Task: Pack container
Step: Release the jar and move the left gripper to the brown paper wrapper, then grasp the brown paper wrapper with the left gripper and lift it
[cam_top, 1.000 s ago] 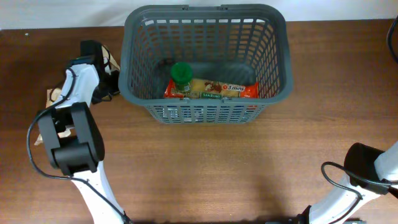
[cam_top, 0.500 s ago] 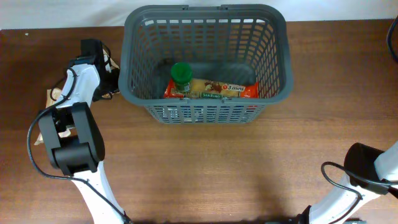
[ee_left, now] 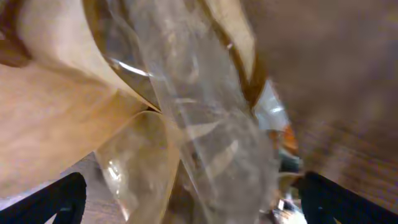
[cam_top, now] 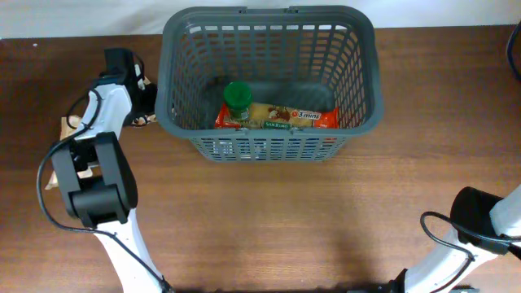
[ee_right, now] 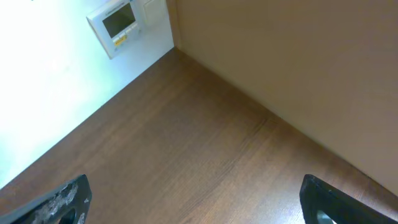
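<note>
The dark grey slotted container stands at the back middle of the table. In it lie a green-capped bottle and a red and yellow noodle packet. My left gripper is just left of the container's wall. In the left wrist view its fingers are spread wide, with a brown and clear plastic packet very close between them. I cannot tell if they touch it. My right gripper is open and empty, facing the bare wooden table top and a wall. It is out of the overhead view.
Another brown packet lies on the table left of my left arm. My right arm's base is at the front right corner. A white wall panel shows in the right wrist view.
My left gripper has shifted slightly toward the back along the container's left wall. Nothing else has moved.
</note>
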You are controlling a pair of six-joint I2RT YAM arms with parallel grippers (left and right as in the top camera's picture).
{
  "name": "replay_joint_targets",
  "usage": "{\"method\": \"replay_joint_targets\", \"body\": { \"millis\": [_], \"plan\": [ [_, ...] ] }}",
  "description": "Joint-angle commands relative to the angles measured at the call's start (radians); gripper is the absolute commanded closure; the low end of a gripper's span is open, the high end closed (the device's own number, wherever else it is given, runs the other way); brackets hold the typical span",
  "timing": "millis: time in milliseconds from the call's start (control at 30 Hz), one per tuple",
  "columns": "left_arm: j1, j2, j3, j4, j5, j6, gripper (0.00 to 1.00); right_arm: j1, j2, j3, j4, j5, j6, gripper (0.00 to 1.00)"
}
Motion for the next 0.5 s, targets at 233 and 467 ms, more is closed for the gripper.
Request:
{"method": "replay_joint_targets", "body": {
  "millis": [233,467],
  "plan": [
    [0.005,0.1,-0.005,0.022,0.037,0.002,0.42,-0.003,0.002,0.0,-0.006,0.015,0.006,0.01],
    [0.005,0.097,-0.004,0.018,0.052,0.002,0.98,-0.003,0.002,0.0,-0.006,0.015,0.006,0.01]
  ]
}}
